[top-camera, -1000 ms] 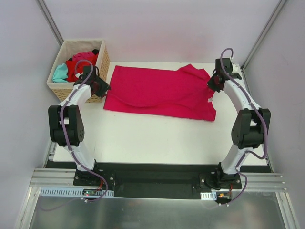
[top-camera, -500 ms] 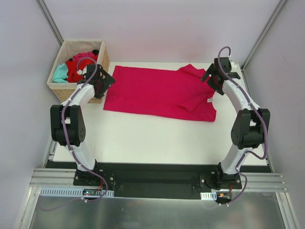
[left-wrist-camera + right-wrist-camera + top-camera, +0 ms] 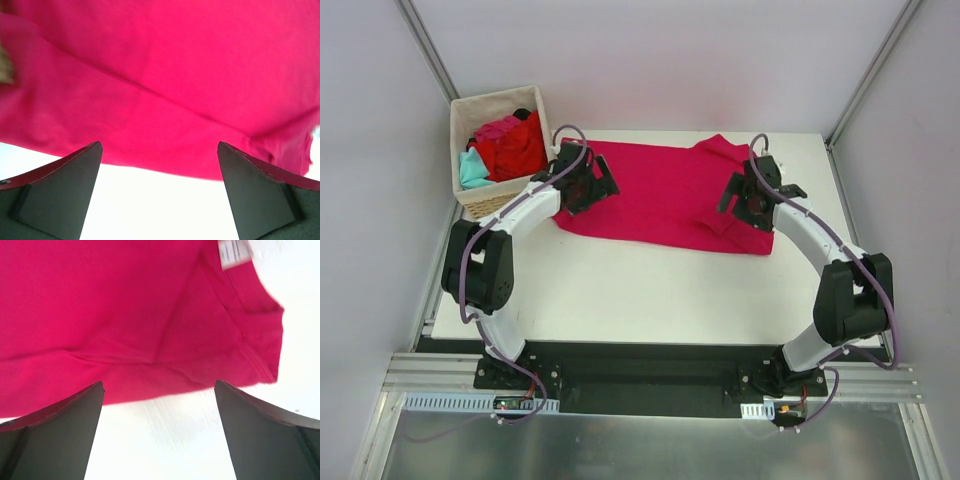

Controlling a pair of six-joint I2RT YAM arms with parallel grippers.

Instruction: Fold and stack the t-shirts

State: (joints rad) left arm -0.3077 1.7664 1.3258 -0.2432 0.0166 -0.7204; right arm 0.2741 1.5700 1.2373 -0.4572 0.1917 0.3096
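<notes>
My left gripper (image 3: pixel 588 186) hangs with its fingers spread wide and nothing between them, over the left end of the magenta t-shirt (image 3: pixel 665 190). My right gripper (image 3: pixel 745 200) is just as wide and bare over the right end, close to the white label (image 3: pixel 234 251).

The shirt lies flat across the far half of the table (image 3: pixel 640 290), long side running left to right. A layer is doubled over it, and a sleeve is rumpled on the right. The other t-shirts (image 3: pixel 505 145) sit heaped in the basket (image 3: pixel 470 106) at the far left.

My worry is the next pinch. If I catch only the top layer, the doubled part will peel open. If one hand bites deeper or lifts sooner than the other, the cloth will skew and the rumpled sleeve will get folded in crooked.
</notes>
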